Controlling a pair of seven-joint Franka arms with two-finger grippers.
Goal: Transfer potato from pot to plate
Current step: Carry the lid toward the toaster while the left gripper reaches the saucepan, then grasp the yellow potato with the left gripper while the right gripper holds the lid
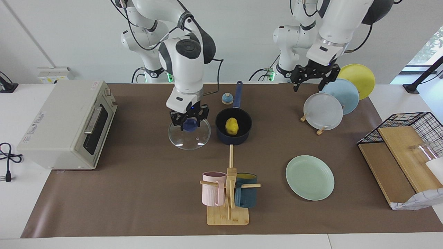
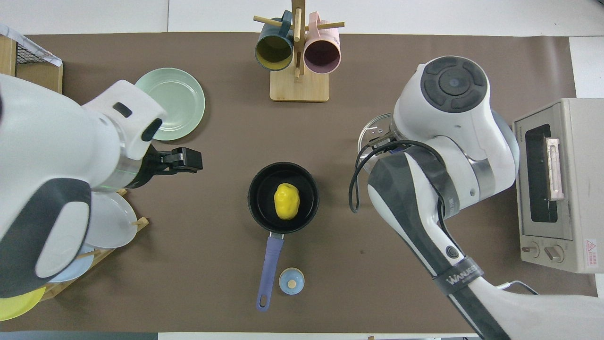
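The yellow potato (image 1: 232,126) (image 2: 286,201) lies in the dark navy pot (image 1: 221,137) (image 2: 258,208), whose blue handle points toward the robots. The mint-green plate (image 1: 309,177) (image 2: 181,101) lies farther from the robots, toward the left arm's end. My right gripper (image 1: 189,126) holds the blue knob of a glass lid (image 1: 193,141) (image 2: 373,130), raised above the table beside the pot. The arm hides this gripper in the overhead view. My left gripper (image 1: 310,86) (image 2: 188,159) is open and empty, raised over the plate rack.
A plate rack (image 1: 320,130) holds a grey-white, a light blue and a yellow plate. A mug tree (image 1: 230,193) with a pink and a teal mug stands farther out than the pot. A toaster oven (image 1: 65,124), a wire basket (image 1: 405,121) and a small blue dome (image 1: 227,98) also stand here.
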